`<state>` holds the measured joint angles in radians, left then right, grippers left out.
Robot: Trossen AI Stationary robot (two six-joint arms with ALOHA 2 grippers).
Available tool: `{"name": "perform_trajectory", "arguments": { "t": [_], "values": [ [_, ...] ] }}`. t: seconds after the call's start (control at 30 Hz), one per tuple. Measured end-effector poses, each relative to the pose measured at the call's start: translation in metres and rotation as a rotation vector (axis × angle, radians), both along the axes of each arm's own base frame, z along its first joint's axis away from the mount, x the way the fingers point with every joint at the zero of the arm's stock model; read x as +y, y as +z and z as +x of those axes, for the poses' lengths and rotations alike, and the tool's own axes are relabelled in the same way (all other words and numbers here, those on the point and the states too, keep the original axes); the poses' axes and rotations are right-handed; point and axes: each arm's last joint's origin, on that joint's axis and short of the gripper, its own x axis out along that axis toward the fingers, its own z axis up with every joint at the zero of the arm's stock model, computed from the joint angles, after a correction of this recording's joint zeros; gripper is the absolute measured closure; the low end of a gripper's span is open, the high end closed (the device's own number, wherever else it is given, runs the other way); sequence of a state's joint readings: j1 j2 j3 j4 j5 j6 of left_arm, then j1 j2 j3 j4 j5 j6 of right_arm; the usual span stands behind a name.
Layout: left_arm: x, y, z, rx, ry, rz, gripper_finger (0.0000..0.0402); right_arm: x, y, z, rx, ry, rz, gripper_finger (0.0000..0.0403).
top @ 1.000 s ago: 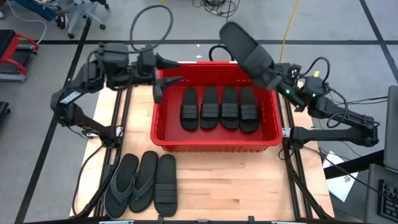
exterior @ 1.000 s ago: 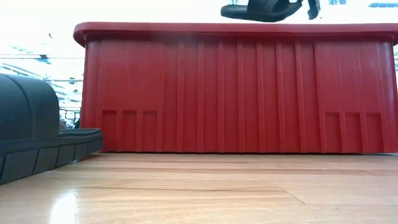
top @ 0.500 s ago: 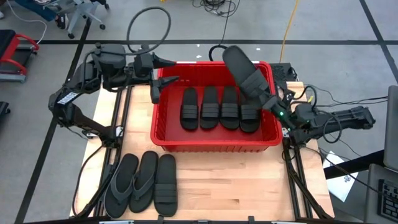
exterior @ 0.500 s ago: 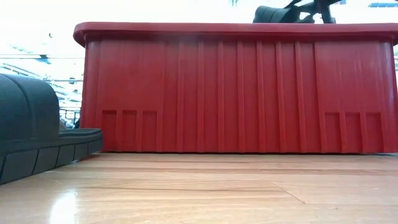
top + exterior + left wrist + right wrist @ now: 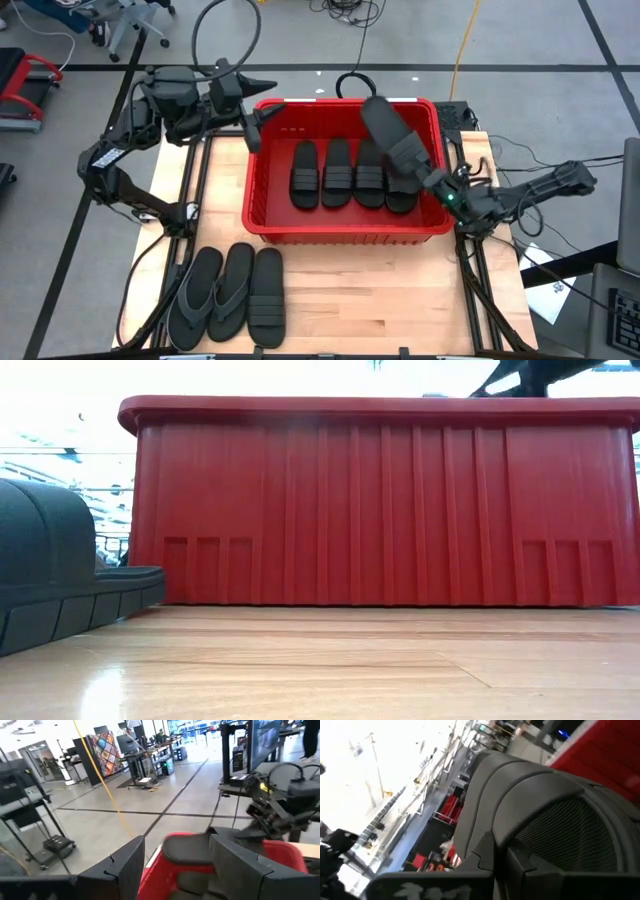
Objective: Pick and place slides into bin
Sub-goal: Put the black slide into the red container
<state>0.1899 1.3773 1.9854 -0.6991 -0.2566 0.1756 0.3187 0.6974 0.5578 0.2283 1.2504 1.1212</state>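
Matte black rubber slide point(image 5: 395, 138) pinched in closed right gripper point(image 5: 446, 192), tilted over four slides point(image 5: 352, 173) lying in red slotted plastic bin point(image 5: 262, 170); likely to topple askew if released; left gripper point(image 5: 254, 127) spread, idle at bin's rim.

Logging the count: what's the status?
Right gripper shut on slide, over bin. Left gripper open, at bin's rim. Four slides inside, three on table. Nothing blocking.

my right hand point(image 5: 432, 180) is clamped tight, high over the bin's right side; my left hand point(image 5: 254, 128) hangs open near the far-left corner.
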Motion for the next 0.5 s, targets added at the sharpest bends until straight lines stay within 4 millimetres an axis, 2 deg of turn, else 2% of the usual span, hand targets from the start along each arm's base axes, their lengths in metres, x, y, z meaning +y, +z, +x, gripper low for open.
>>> {"name": "perform_trajectory", "arguments": {
  "t": [0.13, 0.23, 0.5],
  "values": [
    [0.004, 0.0, -0.001, 0.03, 0.021, 0.06, 0.0172, 0.002, -0.026, 0.003, -0.073, -0.1, 0.068, 0.0402],
    [0.008, 0.0, -0.002, 0.052, 0.034, 0.1, 0.0172, 0.003, -0.033, 0.006, -0.109, -0.172, 0.074, 0.0401],
    [0.018, 0.001, -0.017, 0.111, 0.079, 0.162, 0.0172, 0.004, -0.021, 0.014, -0.004, -0.283, -0.004, 0.0401]
  ]
}}
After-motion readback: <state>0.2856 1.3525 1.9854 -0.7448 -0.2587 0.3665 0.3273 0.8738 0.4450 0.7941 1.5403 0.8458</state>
